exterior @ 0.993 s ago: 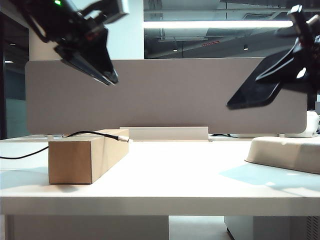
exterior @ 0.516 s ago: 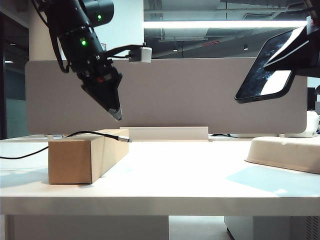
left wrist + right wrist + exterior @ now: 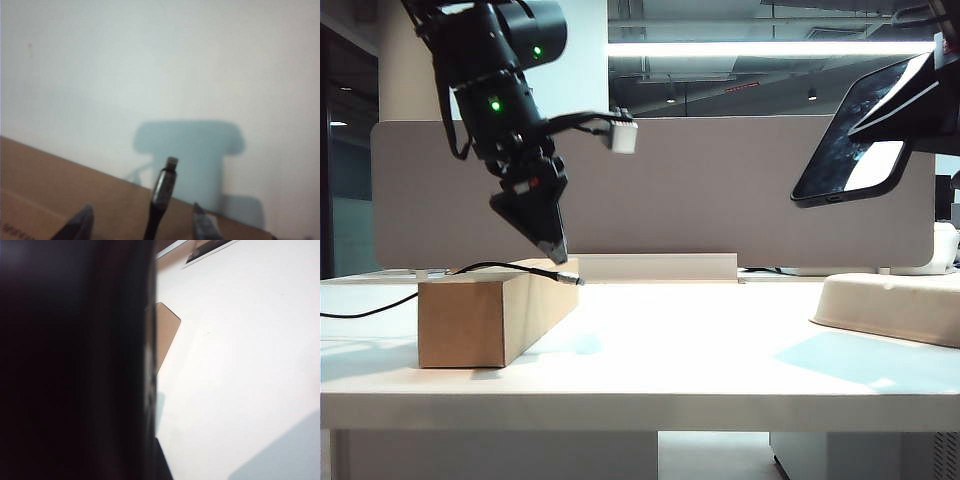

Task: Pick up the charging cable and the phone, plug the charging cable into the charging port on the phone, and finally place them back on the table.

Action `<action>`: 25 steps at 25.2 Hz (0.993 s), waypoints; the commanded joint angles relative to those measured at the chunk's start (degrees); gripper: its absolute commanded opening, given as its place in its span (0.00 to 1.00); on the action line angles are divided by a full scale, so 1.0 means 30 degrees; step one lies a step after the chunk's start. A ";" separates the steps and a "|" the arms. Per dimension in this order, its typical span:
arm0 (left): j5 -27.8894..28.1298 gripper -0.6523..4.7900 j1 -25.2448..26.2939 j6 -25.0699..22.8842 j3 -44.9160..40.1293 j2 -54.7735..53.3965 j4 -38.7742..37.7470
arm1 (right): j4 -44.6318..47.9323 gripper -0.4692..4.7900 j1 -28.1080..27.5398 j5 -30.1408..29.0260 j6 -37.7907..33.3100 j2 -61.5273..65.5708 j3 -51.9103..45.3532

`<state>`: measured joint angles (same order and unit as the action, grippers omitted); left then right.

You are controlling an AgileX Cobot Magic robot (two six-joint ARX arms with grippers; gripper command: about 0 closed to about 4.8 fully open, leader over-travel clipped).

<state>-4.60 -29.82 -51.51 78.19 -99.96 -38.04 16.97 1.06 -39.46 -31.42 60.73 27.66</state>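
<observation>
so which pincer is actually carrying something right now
The right pincer, raised at the right, is shut on the phone. The left pincer hangs open just above the charging cable, not gripping it.

The left gripper [image 3: 556,252] hangs over the box [image 3: 490,310], its jaws pointing down just above the box's top. In the left wrist view the charging cable [image 3: 161,192] lies on the box between the two fingertips [image 3: 80,222], apart from both, its plug end reaching past the box edge over the tabletop [image 3: 150,65]. The box stands on the tabletop [image 3: 670,360] below and to the left of those jaws. The right gripper [image 3: 920,95] is high on the far right, its jaws clamped on the phone [image 3: 855,135], which hangs tilted above the tray [image 3: 890,305]. The divider panel [image 3: 700,190] stands behind both.
</observation>
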 commanded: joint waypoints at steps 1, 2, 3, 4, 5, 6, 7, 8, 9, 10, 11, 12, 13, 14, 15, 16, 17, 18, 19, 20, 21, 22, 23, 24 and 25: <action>0.0590 0.58 -0.0474 -0.0576 0.0095 -0.0488 0.0153 | 0.0699 0.08 0.0007 -0.0102 0.0138 -0.0124 0.0138; 0.0758 0.58 -0.0692 -0.0568 0.0095 -0.0692 0.0168 | 0.0707 0.08 0.0007 -0.0095 0.0138 -0.0124 0.0138; 0.0765 0.57 -0.0736 -0.0568 0.0095 -0.0758 0.0175 | 0.0707 0.08 0.0007 -0.0102 0.0131 -0.0124 0.0138; 0.0772 0.56 -0.0743 -0.0568 0.0095 -0.0918 0.0277 | 0.0699 0.08 0.0007 -0.0102 0.0138 -0.0124 0.0138; 0.0787 0.56 -0.0743 -0.0561 0.0095 -0.1049 0.0328 | 0.0699 0.08 0.0007 -0.0109 0.0138 -0.0124 0.0138; 0.0838 0.56 -0.0729 -0.0561 0.0095 -0.1122 0.0335 | 0.0699 0.08 0.0007 -0.0109 0.0138 -0.0124 0.0138; 0.0954 0.56 -0.0729 -0.0561 0.0087 -0.1151 0.0342 | 0.0699 0.08 0.0007 -0.0109 0.0138 -0.0124 0.0138; 0.1137 0.56 -0.0729 -0.0561 0.0087 -0.1180 0.0357 | 0.0699 0.08 0.0007 -0.0109 0.0138 -0.0124 0.0138; 0.1341 0.56 -0.0729 -0.0561 0.0087 -0.1231 0.0430 | 0.0699 0.08 0.0007 -0.0109 0.0138 -0.0124 0.0138; 0.1472 0.56 -0.0729 -0.0561 0.0087 -0.1253 0.0452 | 0.0699 0.08 0.0007 -0.0109 0.0138 -0.0124 0.0138; 0.1566 0.56 -0.0729 -0.0561 0.0087 -0.1253 0.0488 | 0.0699 0.08 0.0007 -0.0109 0.0138 -0.0124 0.0138; 0.1559 0.55 -0.0729 -0.0561 0.0087 -0.1253 0.0510 | 0.0699 0.08 0.0007 -0.0109 0.0138 -0.0124 0.0138; 0.1552 0.55 -0.0729 -0.0568 0.0087 -0.1253 0.0517 | 0.0699 0.08 0.0007 -0.0109 0.0138 -0.0124 0.0138; 0.1552 0.54 -0.0729 -0.0561 0.0087 -0.1253 0.0554 | 0.0699 0.08 0.0007 -0.0102 0.0138 -0.0124 0.0138; 0.1552 0.49 -0.0729 -0.0561 0.0087 -0.1253 0.0576 | 0.0707 0.08 0.0007 -0.0095 0.0138 -0.0124 0.0138; 0.1552 0.44 -0.0729 -0.0561 0.0087 -0.1253 0.0568 | 0.0707 0.08 0.0007 -0.0095 0.0138 -0.0124 0.0138; 0.1545 0.40 -0.0729 -0.0561 0.0087 -0.1253 0.0568 | 0.0707 0.08 0.0007 -0.0087 0.0146 -0.0124 0.0138; 0.1545 0.38 -0.0729 -0.0561 0.0087 -0.1253 0.0576 | 0.0707 0.08 0.0007 -0.0095 0.0146 -0.0124 0.0138; 0.1537 0.38 -0.0729 -0.0561 0.0087 -0.1260 0.0576 | 0.0707 0.08 0.0007 -0.0095 0.0146 -0.0124 0.0138; 0.1537 0.38 -0.0729 -0.0561 0.0087 -0.1260 0.0590 | 0.0707 0.08 0.0007 -0.0087 0.0146 -0.0124 0.0138; 0.1537 0.38 -0.0729 -0.0561 0.0087 -0.1260 0.0590 | 0.0707 0.08 0.0007 -0.0066 0.0146 -0.0124 0.0138; 0.1530 0.38 -0.0729 -0.0554 0.0087 -0.1260 0.0590 | 0.0707 0.08 0.0007 -0.0015 0.0146 -0.0124 0.0138; 0.1537 0.38 -0.0729 -0.0554 0.0087 -0.1268 0.0605 | 0.0707 0.08 0.0007 0.0044 0.0146 -0.0124 0.0138; 0.1537 0.38 -0.0729 -0.0554 0.0087 -0.1268 0.0605 | 0.0707 0.08 0.0007 0.0051 0.0146 -0.0124 0.0138; 0.1537 0.37 -0.0729 -0.0554 0.0087 -0.1268 0.0605 | 0.0707 0.08 0.0007 0.0066 0.0146 -0.0124 0.0138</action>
<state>0.10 -31.94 -53.08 78.19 -103.83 -36.64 16.97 1.08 -39.11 -31.42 60.73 27.64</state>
